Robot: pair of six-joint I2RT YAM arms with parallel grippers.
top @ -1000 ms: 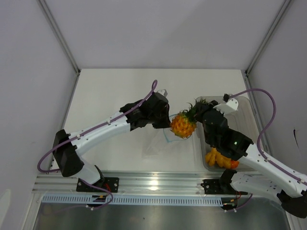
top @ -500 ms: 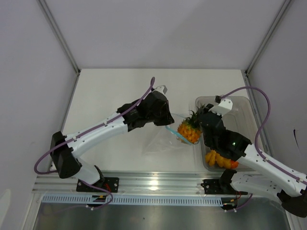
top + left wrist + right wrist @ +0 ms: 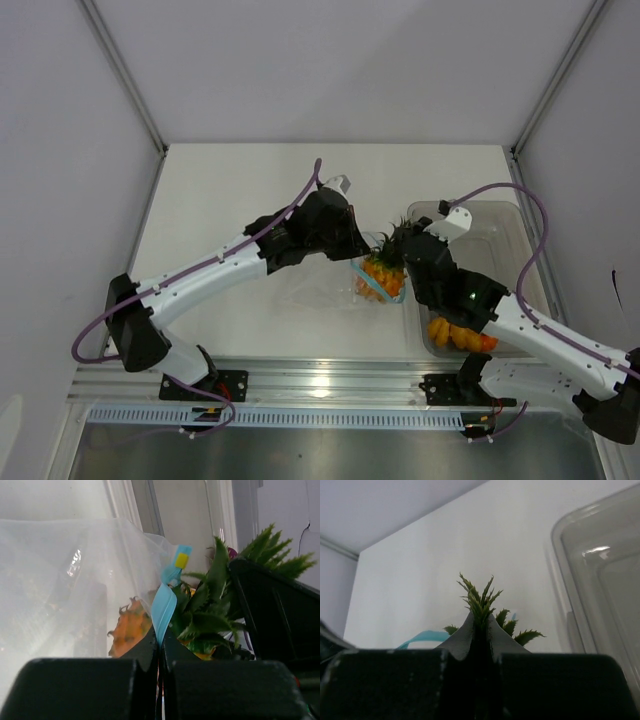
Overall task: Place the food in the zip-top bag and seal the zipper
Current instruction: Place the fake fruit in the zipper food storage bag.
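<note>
Just then, from where I stood, the pineapple point(image 3: 381, 272) had dropped. A second earlier it hung in the open just above the bag's mouth, and now its orange body sat low at the mouth of the zip-top bag point(image 3: 318, 296), with the teal zipper point(image 3: 164, 605) crossing in front of it. The right gripper point(image 3: 480, 627) was clamped tight on the green crown, with leaves sticking up between its fingers, so the fruit had not been let go. The left gripper point(image 3: 160, 647) was pinched closed on the zipper strip, holding that lip of the bag up off the table point(image 3: 230, 190). It had risen a little over that second.

In the left wrist view I could make out an orange shape through the crinkled film. I took it for the pineapple's body, behind or inside the plastic, but I could not tell whether it was properly past the lip. To my eye this meant the first item was at the point of entry and not yet delivered. The lumpy orange pieces point(image 3: 452, 334) lay in the grey bin point(image 3: 505, 215) on the right, so most of the loading, and the sealing, remained.
</note>
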